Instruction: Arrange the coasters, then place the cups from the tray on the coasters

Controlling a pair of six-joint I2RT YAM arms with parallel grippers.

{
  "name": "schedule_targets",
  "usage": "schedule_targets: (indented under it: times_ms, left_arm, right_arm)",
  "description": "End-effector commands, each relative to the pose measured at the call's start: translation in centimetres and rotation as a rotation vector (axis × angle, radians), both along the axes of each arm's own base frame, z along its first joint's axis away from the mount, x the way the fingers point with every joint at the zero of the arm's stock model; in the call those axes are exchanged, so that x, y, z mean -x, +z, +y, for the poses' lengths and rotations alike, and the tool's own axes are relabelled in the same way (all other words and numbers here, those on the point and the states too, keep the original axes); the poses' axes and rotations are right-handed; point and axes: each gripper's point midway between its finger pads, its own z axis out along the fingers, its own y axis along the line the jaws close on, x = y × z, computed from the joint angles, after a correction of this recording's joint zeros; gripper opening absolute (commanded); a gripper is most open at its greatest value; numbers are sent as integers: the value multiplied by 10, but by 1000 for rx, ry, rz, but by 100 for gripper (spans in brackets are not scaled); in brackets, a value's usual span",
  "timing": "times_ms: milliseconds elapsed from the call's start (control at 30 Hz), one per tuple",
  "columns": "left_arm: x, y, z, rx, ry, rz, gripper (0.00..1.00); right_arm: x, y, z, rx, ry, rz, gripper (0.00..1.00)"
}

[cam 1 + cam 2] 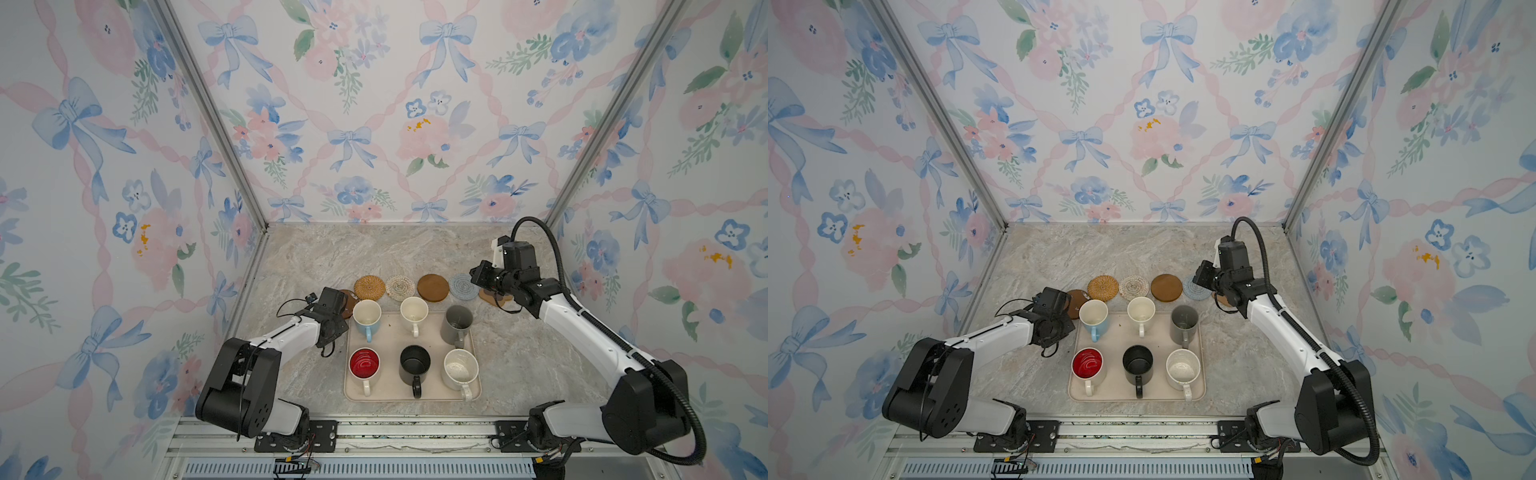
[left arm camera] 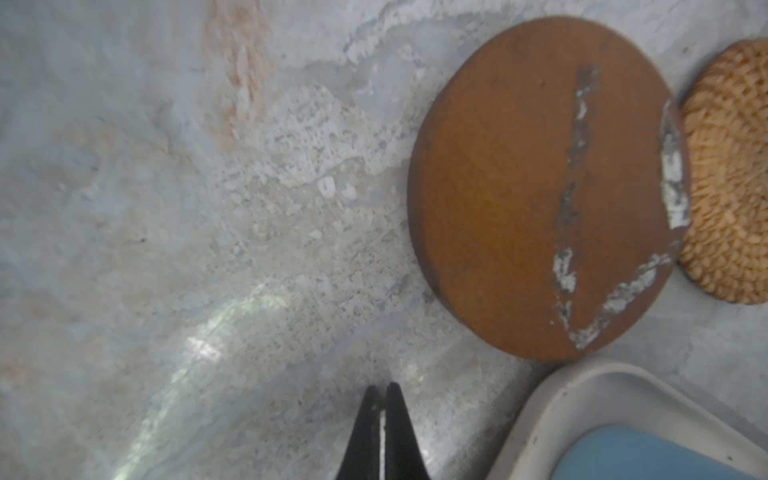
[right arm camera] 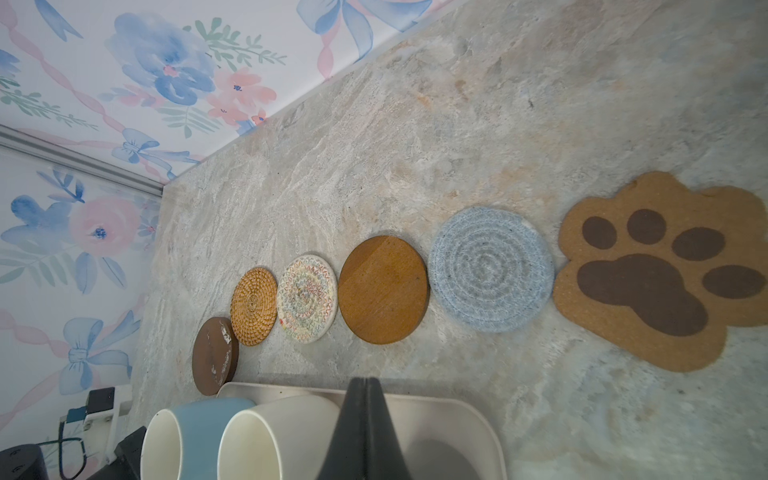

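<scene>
The left gripper (image 2: 381, 399), jaws together, hovers over bare marble (image 2: 208, 208). A scuffed brown disc (image 2: 519, 187) seems to touch the rattan coaster (image 2: 731, 187), near the tray (image 2: 582, 390) corner.

Grey-beige marble-look stone tabletop (image 1: 332, 257) under me, veined, with a glare patch (image 2: 208, 345) in the left wrist view. I see white wallpaper with blue bows and pink flowers (image 1: 374, 124) on three sides. Silver aluminium corner posts (image 1: 209, 108). Front edge: aluminium rail (image 1: 415, 432), with a slotted vent strip (image 1: 415, 469) below it.

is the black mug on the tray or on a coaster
On the tray: the black mug stands upright in its near row, between the red-lined mug and the speckled mug.
</scene>
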Motion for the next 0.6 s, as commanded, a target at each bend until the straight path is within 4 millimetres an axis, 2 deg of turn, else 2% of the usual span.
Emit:
schedule_targets:
  times_ms: [0, 267, 500, 567]
  left_arm:
    - [-10, -6, -11, 43, -11, -3, 0]
    - [-20, -16, -14, 23, -33, 19, 0]
    - [-27, -21, -6, -12, -15, 30, 0]
    - [-41, -13, -7, -12, -8, 1, 0]
  right_arm:
    - [-5, 8, -1, 23, 1, -14, 0]
    - [-7, 4, -7, 34, -17, -3, 0]
    - [-11, 1, -6, 32, -15, 9, 0]
    - [-11, -1, -6, 34, -15, 12, 0]
